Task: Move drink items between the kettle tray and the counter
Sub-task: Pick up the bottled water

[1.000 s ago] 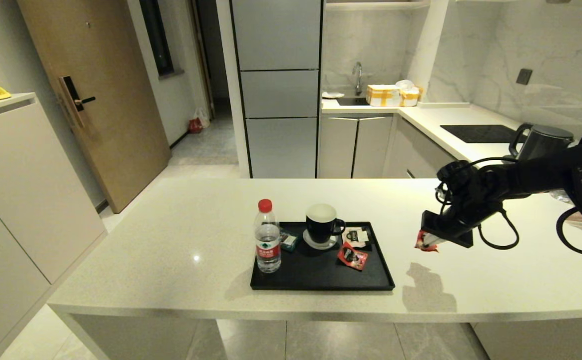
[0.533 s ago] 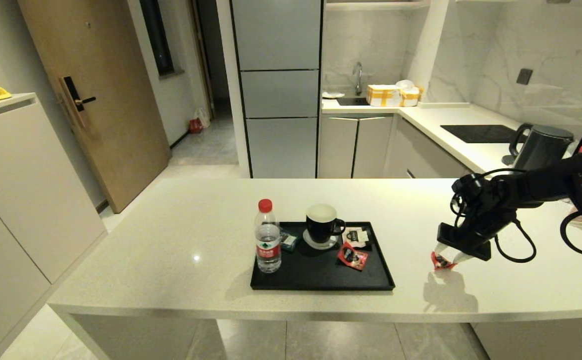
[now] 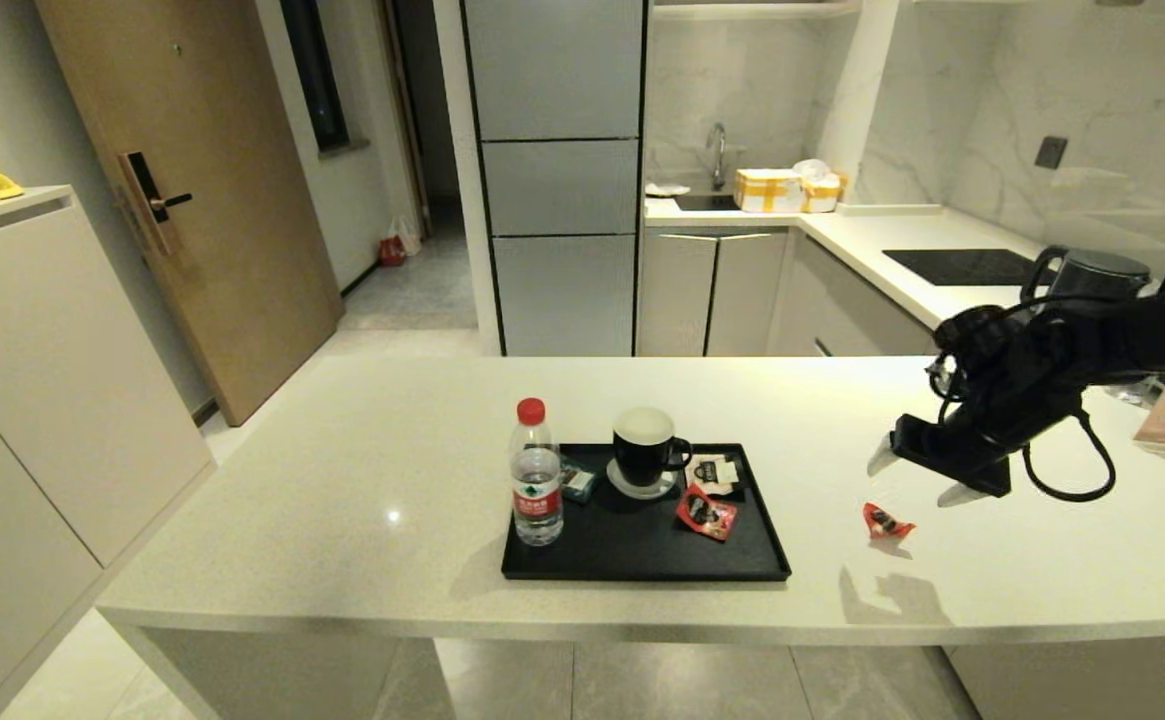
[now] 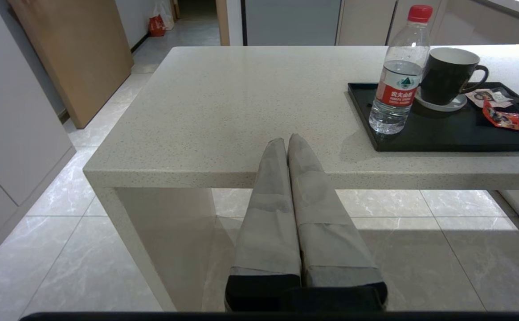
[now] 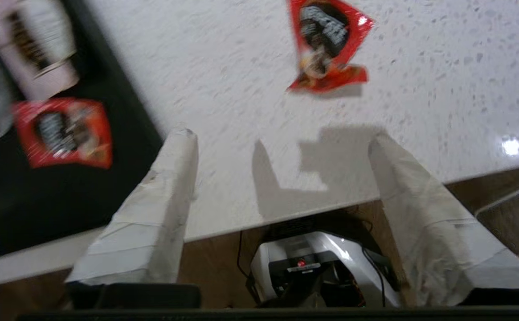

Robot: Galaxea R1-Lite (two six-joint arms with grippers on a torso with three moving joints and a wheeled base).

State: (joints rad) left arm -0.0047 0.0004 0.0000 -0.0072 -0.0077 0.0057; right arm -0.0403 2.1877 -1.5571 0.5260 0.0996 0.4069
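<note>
Right gripper (image 3: 920, 476) hangs wide open and empty above the counter (image 3: 362, 470). A red sachet (image 3: 884, 521) lies on the stone just below it, right of the tray (image 3: 642, 570). Risk: sachet sits close under the gripper; a low pass could flick it away. Bottle (image 3: 536, 475) stands upright on the tray's left end. Left gripper (image 4: 288, 142) is parked, pressed closed, off the counter's edge.
</note>
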